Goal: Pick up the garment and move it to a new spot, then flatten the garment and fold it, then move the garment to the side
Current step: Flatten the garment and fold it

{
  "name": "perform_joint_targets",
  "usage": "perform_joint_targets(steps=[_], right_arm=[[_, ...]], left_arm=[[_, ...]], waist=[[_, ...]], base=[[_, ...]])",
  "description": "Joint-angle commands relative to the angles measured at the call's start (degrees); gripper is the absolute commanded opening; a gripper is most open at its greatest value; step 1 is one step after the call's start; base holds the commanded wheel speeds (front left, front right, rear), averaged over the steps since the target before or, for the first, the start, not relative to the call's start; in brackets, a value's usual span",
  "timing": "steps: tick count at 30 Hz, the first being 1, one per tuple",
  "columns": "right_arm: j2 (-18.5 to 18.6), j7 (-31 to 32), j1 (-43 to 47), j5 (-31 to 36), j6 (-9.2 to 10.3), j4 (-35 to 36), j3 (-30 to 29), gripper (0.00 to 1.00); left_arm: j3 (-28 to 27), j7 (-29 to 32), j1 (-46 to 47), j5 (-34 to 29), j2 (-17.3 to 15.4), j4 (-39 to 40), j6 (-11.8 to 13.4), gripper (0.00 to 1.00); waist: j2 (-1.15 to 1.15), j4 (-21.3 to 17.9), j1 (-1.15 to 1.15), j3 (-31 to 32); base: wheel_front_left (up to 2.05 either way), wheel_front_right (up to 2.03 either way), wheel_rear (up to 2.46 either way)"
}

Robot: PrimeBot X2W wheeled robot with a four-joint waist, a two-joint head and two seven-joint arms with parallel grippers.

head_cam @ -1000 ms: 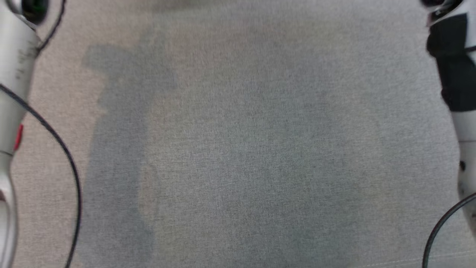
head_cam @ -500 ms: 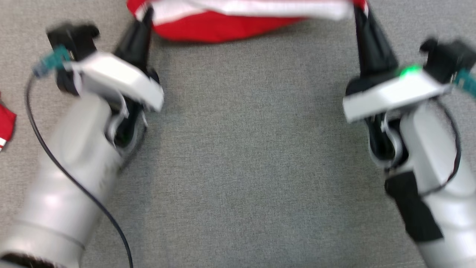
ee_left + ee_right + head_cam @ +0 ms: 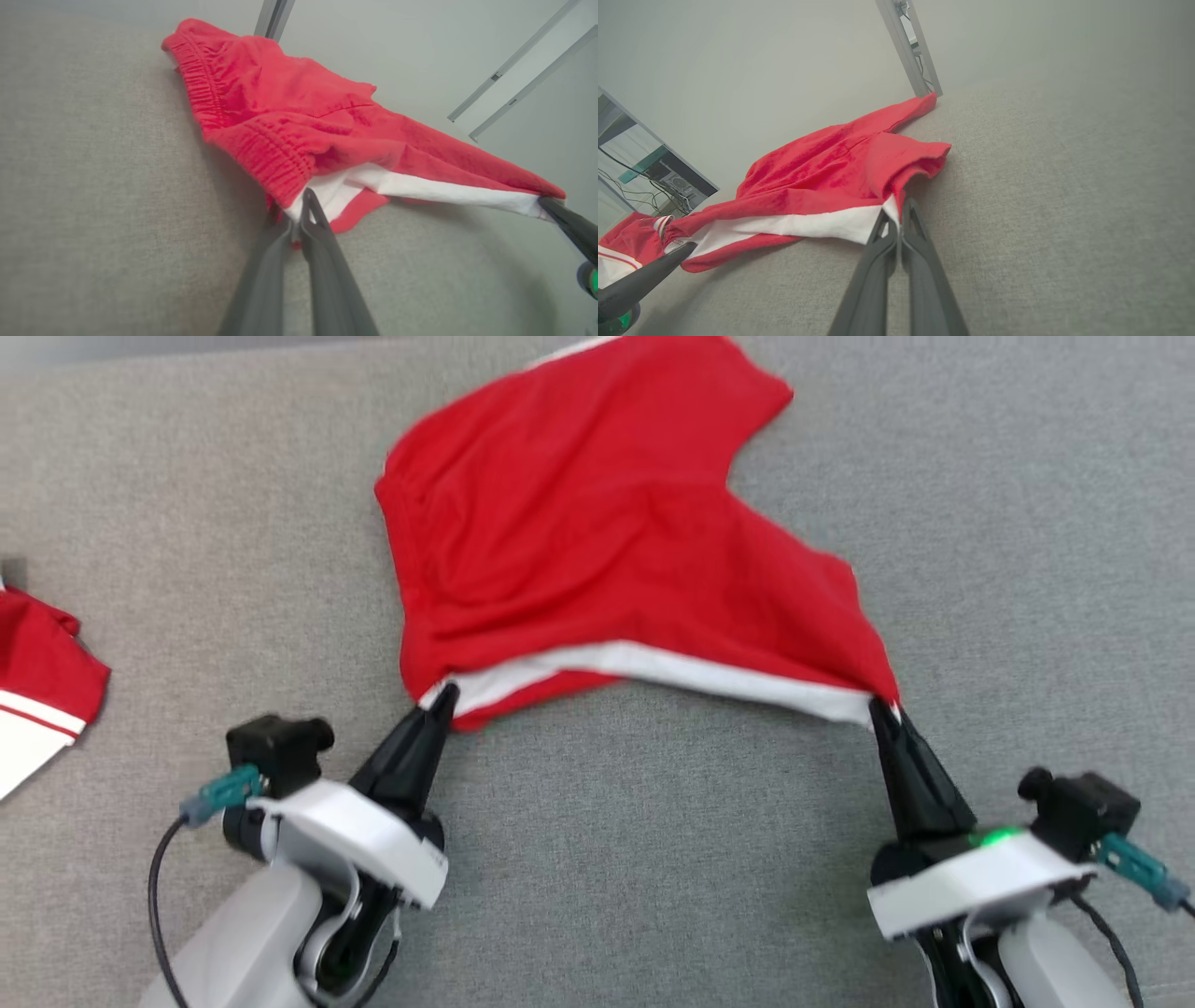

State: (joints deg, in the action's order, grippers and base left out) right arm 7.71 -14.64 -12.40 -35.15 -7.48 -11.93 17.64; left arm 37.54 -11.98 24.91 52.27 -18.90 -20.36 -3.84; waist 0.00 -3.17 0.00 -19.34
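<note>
Pinching the red shorts by their white hem, the left gripper and right gripper are clamping shut. The cloth is lying toward twelve o'clock on the grey surface, with the hem seemingly stretched nine-to-three.

Soft, even light falls from overhead, bright and without glare. In the head view the red shorts look slightly smeared, and a faint shadow lies on the table under the lifted white hem. In the wrist views the left gripper and right gripper blur toward the bottom edge, and the metal posts lean with wide-angle distortion.
</note>
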Motion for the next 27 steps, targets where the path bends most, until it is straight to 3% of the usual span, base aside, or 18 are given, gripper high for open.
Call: perform_joint_targets(steps=[1, 7, 13, 22, 27], right_arm=[[0.42, 0.14, 1.24, -0.21, -0.04, 0.67, -0.43, 0.00], [-0.12, 3.51, 10.18, 0.71, -0.04, 5.85, -1.88, 0.00], [-2.24, 7.64, 19.60, 2.05, -0.04, 11.52, -4.26, 0.00], [-4.30, 13.32, 30.82, 4.15, -0.04, 20.21, -8.48, 0.00], [-4.62, 14.99, 32.57, 5.37, -0.04, 23.70, -10.57, 0.00]], left_arm=[[0.00, 0.27, -1.18, 0.07, -0.95, 1.20, 0.63, 0.00], [1.16, 3.24, -8.83, -0.04, -5.86, 10.43, 4.12, 0.00], [2.56, 6.48, -15.55, 1.95, -8.48, 17.72, 6.55, 0.00], [4.04, 10.58, -23.73, 5.23, -12.42, 25.60, 9.00, 0.00], [3.24, 10.53, -25.23, 6.05, -13.57, 27.92, 9.88, 0.00]], waist=[[0.00, -0.06, 0.00, 1.35], [0.00, -0.08, 0.00, 4.87], [0.00, -0.15, 0.00, 8.09], [0.00, -0.79, 0.00, 9.82], [0.00, -0.90, 0.00, 9.72]], base=[[0.00, 0.00, 0.00], [0.00, 0.00, 0.00], [0.00, 0.00, 0.00], [0.00, 0.00, 0.00], [0.00, 0.00, 0.00]])
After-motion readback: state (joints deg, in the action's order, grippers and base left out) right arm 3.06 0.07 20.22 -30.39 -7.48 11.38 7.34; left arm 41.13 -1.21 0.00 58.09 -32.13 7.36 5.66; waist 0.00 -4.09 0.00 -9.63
